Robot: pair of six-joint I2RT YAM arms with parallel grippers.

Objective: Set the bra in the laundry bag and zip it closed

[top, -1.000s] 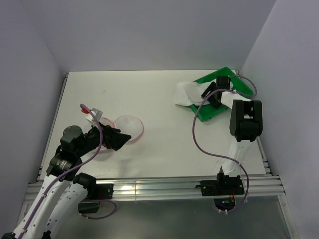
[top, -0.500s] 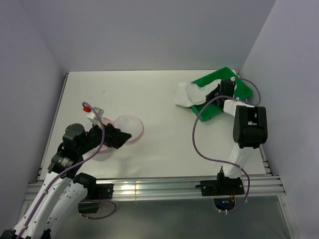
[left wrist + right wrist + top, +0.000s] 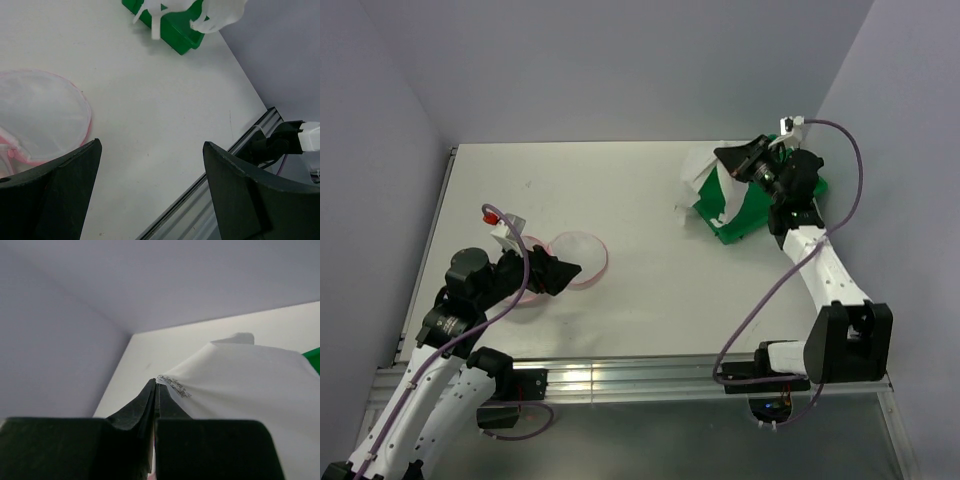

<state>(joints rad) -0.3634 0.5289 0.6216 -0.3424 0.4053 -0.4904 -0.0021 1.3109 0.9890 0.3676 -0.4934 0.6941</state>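
My right gripper (image 3: 156, 386) pinches the bra (image 3: 708, 185) so it hangs free above the green tray (image 3: 752, 218), while my left gripper (image 3: 150, 146) gapes wide beside the laundry bag (image 3: 584, 257).

The laundry bag (image 3: 585, 252) is seen lying on the table (image 3: 620, 200) at the left, just beyond the left gripper (image 3: 570, 271). Well apart, far right, the bra (image 3: 705, 185) is held by the right gripper (image 3: 722, 154), hanging over the tray (image 3: 748, 218).

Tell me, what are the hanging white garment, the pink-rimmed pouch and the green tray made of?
The bra looks like soft matte white fabric; it drapes in folds. The laundry bag is likely fine white mesh, slightly see-through, with a pink fabric rim. The tray is probably rigid plastic, with smooth, straight green walls.
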